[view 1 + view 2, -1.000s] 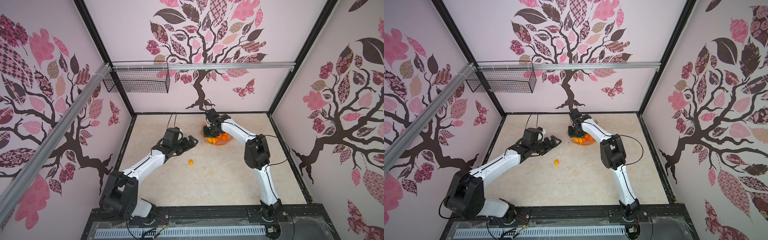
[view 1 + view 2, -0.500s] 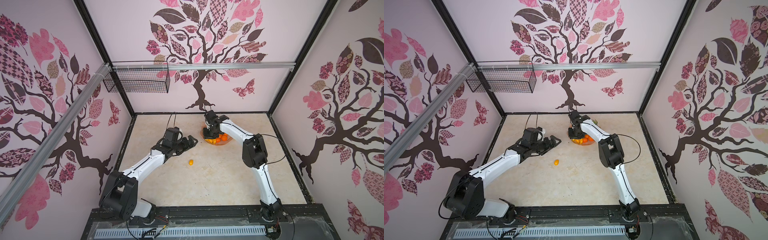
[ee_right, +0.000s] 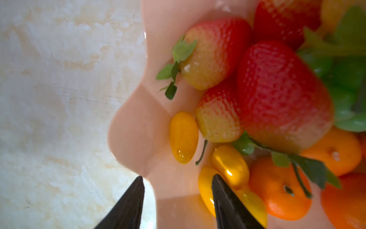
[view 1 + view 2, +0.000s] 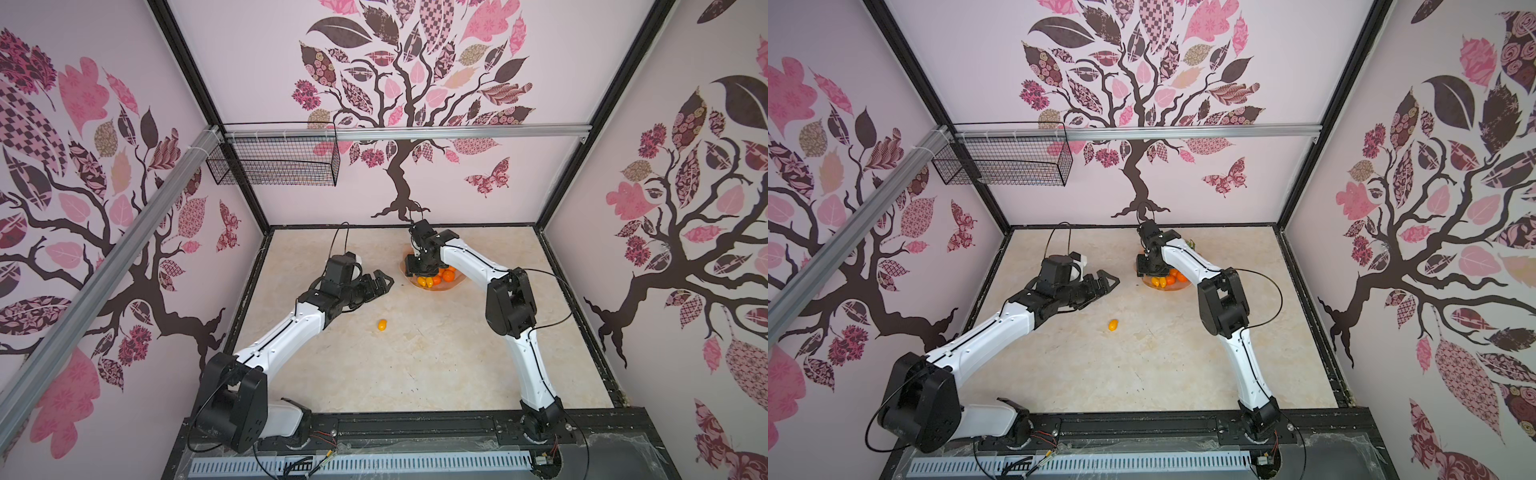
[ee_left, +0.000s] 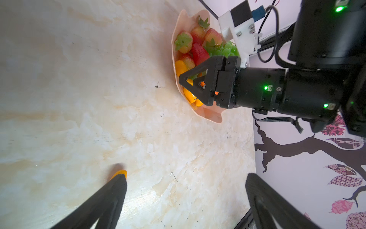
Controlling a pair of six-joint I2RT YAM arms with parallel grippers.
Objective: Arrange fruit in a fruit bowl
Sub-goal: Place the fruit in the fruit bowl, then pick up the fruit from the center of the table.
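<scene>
The peach-pink fruit bowl (image 4: 451, 286) (image 3: 134, 128) sits near the back of the table. It holds red strawberries (image 3: 277, 95), orange tangerines (image 3: 277, 188), yellow tomatoes (image 3: 184, 136) and a green grape bunch (image 5: 225, 49). My right gripper (image 4: 419, 270) (image 3: 177, 176) hangs open over the bowl's left rim. One jaw stands outside the rim, the other over the tomatoes, with nothing held between them. My left gripper (image 4: 384, 280) (image 5: 186, 178) is open and empty above the table, left of the bowl. One yellow tomato (image 4: 382, 324) (image 4: 1113, 324) lies alone on the table below it.
A black wire basket (image 4: 274, 160) hangs high on the back-left rail. Patterned walls close in the table on three sides. A black rail (image 4: 415, 424) with both arm bases runs along the front edge.
My right gripper has shifted slightly left over the bowl and its jaws have spread apart. The left arm has moved slightly up and to the left, and the loose tomato has not moved.
</scene>
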